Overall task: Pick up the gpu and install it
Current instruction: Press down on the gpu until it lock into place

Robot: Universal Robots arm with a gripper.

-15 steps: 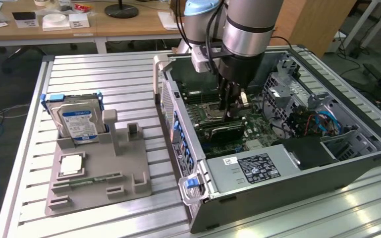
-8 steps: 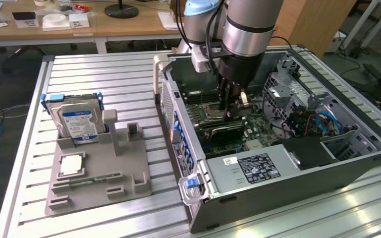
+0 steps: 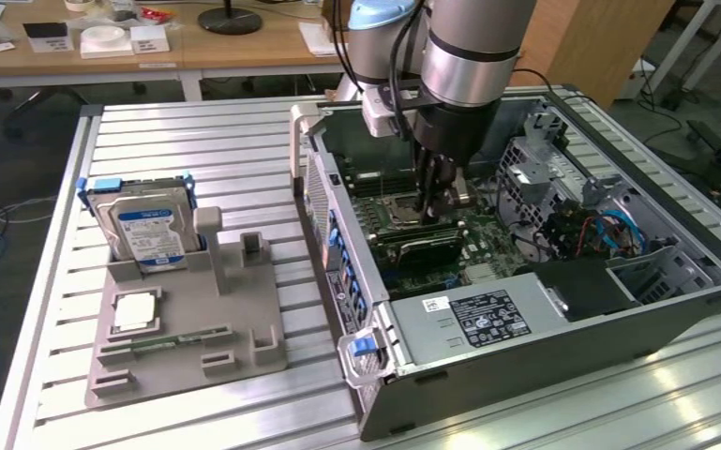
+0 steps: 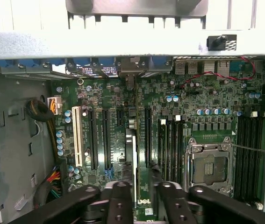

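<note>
- Now gripper (image 4: 137,198) sits inside the PC case (image 3: 660,309), fingers partly apart around the gpu (image 4: 137,158), grip unclear.
- gpu edge-on between the fingers, over motherboard slots (image 4: 106,140).
- Keep card upright; press straight down.

The exterior view looks down from high and a little off at the table (image 3: 210,131) and open computer case (image 3: 660,319). The wrist view looks close and straight down at the motherboard (image 4: 123,140); the 2 views share this board

Even bright indoor light; glare on case rim (image 4: 123,44); slight softness.
</note>
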